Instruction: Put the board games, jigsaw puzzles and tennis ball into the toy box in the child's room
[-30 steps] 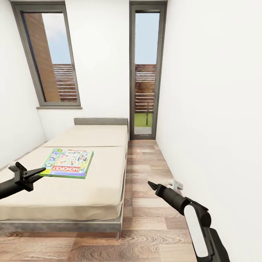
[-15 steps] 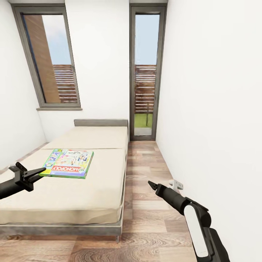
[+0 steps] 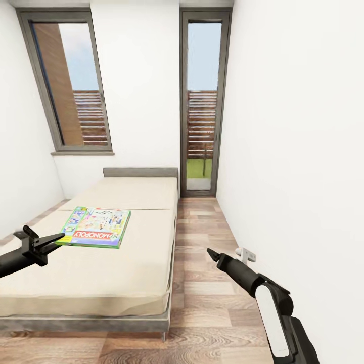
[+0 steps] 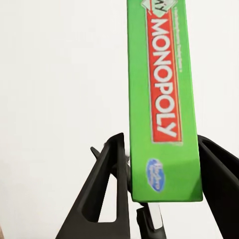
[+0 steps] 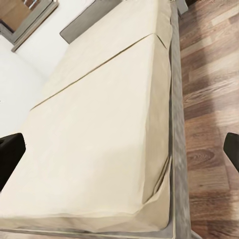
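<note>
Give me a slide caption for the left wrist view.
Left gripper open around the edge of the green Monopoly box, seen end-on against a white wall.

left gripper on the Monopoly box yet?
Cannot tell. In the left wrist view the Monopoly box sits between the left gripper fingers, but no contact is plain. In the head view its tip meets the box's edge.

A wood floor (image 3: 202, 242) runs beside white walls (image 3: 293, 126). Two tall windows (image 3: 71, 86) show blue sky and a fence. A small white camera sits on the right gripper.
</note>
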Motion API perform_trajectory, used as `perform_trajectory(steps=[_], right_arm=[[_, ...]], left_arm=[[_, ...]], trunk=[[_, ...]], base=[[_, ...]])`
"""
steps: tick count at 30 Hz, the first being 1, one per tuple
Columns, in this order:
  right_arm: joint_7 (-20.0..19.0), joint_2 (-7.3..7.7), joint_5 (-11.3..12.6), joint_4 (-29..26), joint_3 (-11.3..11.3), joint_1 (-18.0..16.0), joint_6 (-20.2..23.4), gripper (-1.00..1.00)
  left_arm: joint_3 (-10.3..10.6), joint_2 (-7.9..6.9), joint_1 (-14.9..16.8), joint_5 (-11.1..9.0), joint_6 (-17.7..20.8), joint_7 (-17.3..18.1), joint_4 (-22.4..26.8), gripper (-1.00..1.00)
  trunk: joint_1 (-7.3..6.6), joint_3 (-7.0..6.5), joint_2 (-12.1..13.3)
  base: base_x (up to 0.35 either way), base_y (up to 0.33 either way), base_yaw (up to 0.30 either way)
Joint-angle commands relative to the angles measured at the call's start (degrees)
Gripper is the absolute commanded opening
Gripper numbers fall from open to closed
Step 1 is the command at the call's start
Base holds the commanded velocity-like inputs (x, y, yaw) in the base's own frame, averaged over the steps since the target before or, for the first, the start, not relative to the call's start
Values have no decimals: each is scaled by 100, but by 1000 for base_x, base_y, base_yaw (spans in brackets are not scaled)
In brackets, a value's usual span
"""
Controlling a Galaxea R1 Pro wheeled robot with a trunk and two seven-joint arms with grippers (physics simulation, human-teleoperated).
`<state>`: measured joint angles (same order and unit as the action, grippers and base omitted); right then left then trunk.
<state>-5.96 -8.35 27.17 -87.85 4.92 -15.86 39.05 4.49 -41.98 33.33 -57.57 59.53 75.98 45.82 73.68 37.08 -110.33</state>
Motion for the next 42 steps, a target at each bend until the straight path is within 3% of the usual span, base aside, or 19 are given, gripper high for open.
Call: perform_trajectory(steps=[1,11,21,42], right_arm=[[-40,-6,-16,-4,20,-5,35,100],[-45,0,12,12,33,-5,28,100],[-44,-6,-14,368,25,-5,15,100],[-45,-10,8,340,18,-5,15,100]], left_arm=[[28,-9,7,-18,47,25,-8,-100],[17,-31,7,-8,47,22,-11,-100],[19,-26,7,-8,47,18,-11,-100],[26,-38,7,-8,47,5,-11,-100]], trunk=[[-23,-12,38],[-243,-192,439],[-463,-371,840],[-924,-748,1683]], base=[[0,0,0],[0,0,0],[0,0,0],[0,0,0]])
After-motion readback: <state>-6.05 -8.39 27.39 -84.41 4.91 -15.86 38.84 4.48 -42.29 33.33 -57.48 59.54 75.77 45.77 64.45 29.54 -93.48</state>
